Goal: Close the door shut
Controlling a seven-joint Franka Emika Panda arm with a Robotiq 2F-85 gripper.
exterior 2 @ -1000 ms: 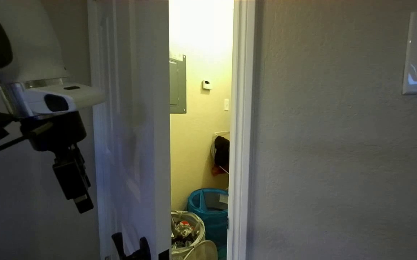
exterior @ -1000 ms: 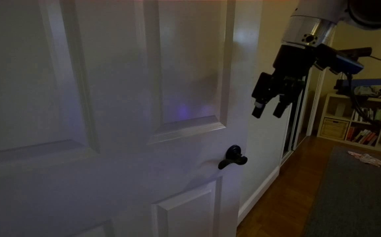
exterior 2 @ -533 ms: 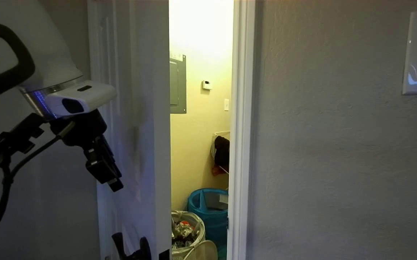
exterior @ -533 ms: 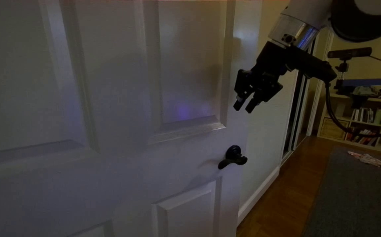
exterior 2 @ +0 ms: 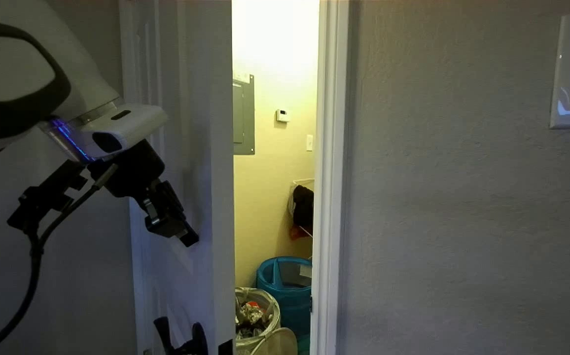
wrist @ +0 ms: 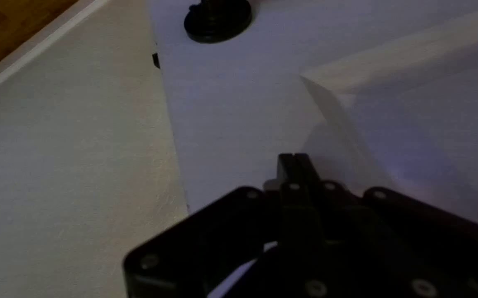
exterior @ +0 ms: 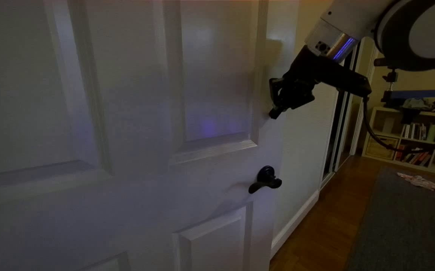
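- In an exterior view the arm stands at upper left.
- Its wrist is tilted, pointing down and to the right.
- In the wrist view, the gripper is at lower centre, its two fingers touching.

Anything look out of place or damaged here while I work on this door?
One thing: in an exterior view, a crumpled pinkish cloth lies on the rug, as if dropped, apart from the door. No damage shows on the door, though the picture is dim.
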